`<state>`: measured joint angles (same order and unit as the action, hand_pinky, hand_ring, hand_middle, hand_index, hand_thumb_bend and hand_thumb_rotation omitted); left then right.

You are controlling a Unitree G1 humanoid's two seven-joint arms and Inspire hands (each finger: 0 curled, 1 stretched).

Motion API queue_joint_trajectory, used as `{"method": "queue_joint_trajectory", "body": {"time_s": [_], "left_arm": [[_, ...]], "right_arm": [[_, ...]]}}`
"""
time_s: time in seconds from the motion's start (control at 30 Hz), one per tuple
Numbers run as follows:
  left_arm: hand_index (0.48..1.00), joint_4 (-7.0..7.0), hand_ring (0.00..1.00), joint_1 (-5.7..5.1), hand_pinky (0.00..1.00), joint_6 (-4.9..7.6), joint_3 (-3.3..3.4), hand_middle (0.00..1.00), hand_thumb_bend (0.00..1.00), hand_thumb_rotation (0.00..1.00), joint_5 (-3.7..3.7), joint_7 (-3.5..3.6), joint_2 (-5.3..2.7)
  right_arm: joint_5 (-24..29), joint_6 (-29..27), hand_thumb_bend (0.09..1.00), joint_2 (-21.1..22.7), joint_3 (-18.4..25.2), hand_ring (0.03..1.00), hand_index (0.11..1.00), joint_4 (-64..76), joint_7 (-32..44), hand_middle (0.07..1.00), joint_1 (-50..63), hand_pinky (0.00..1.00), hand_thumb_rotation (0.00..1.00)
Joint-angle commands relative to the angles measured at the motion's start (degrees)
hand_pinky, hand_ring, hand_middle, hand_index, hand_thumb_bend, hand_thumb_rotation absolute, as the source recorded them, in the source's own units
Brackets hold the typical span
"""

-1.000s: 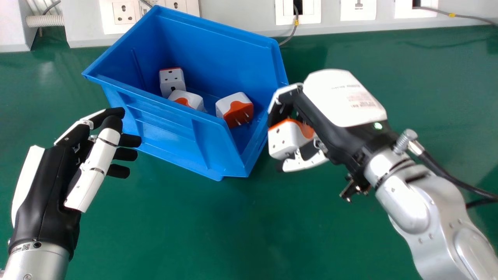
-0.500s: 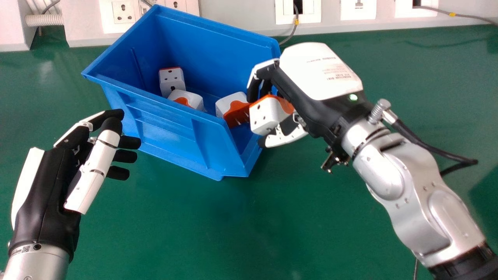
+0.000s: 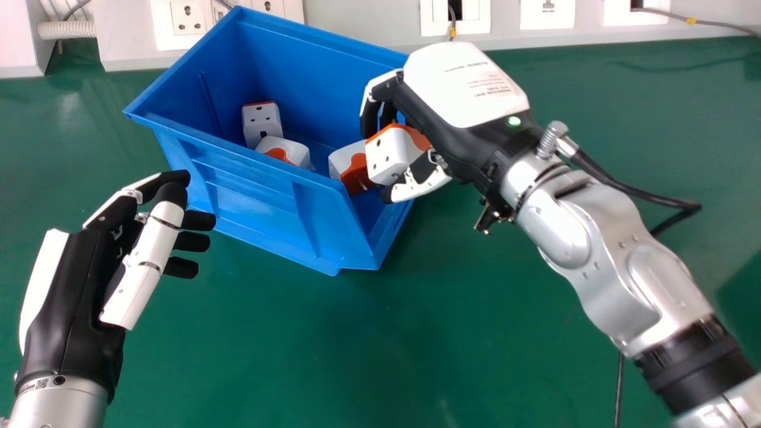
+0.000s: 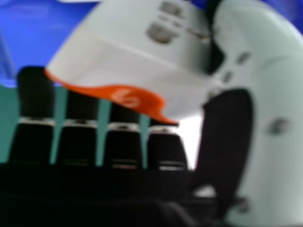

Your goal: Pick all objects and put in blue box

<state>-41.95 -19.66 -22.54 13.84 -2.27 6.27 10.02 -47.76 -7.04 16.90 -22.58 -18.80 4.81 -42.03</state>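
With the green table [image 3: 452, 333] spread across the frame, all eyes go to the blue box [image 3: 255, 205], upper centre-left, and nothing steadies it! The right hand [image 3: 440, 128] hangs over its right side, fingers and thumb closed round a plug adapter [image 3: 389, 154]; too low a pass could catch the rim and shove the box. Lower left, the left hand [image 3: 68, 297] idles, loosely open.

Now the tight bit: that held adapter overlaps the nearest boxed adapter [image 3: 346, 163] in the head view, and whether they touch I can't tell. Dropped there, it might bounce off and tumble through the low opening. Farther left, the tall adapter [image 3: 261, 122] and the middle adapter [image 3: 285, 151] look safer.
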Motion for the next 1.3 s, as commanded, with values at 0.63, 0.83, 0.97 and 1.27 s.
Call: {"method": "queue_joint_trajectory", "body": {"time_s": [0.63, 0.83, 0.97, 1.27], "left_arm": [[0.780, -2.10, 0.62, -1.90, 0.55, 0.76, -0.23, 0.64, 0.45, 0.81, -0.31, -0.40, -0.08], [0.780, -2.50, 0.62, -2.24, 0.55, 0.42, -0.45, 0.64, 0.45, 0.81, -0.37, -0.48, -0.27], [0.780, -2.62, 0.62, -2.47, 0.55, 0.41, -0.39, 0.64, 0.45, 0.81, -0.27, -0.45, -0.26], [0.779, -2.97, 0.62, -3.17, 0.56, 0.59, -0.85, 0.64, 0.45, 0.81, -0.59, -0.59, -0.44]], "right_arm": [[-1.41, -0.17, 0.493, -7.15, -5.58, 0.429, 0.507, -21.67, -10.75, 0.529, -17.13, 0.33, 0.00], [-1.10, -0.65, 0.494, -9.66, -6.80, 0.434, 0.487, -28.36, -13.29, 0.531, -20.76, 0.33, 0.00], [-0.56, -2.74, 0.494, -10.83, -7.25, 0.434, 0.482, -32.98, -15.35, 0.533, -22.82, 0.33, 0.00], [-2.78, -5.65, 0.494, -12.22, -10.69, 0.429, 0.498, -41.51, -22.87, 0.535, -26.64, 0.34, 0.00]]}}
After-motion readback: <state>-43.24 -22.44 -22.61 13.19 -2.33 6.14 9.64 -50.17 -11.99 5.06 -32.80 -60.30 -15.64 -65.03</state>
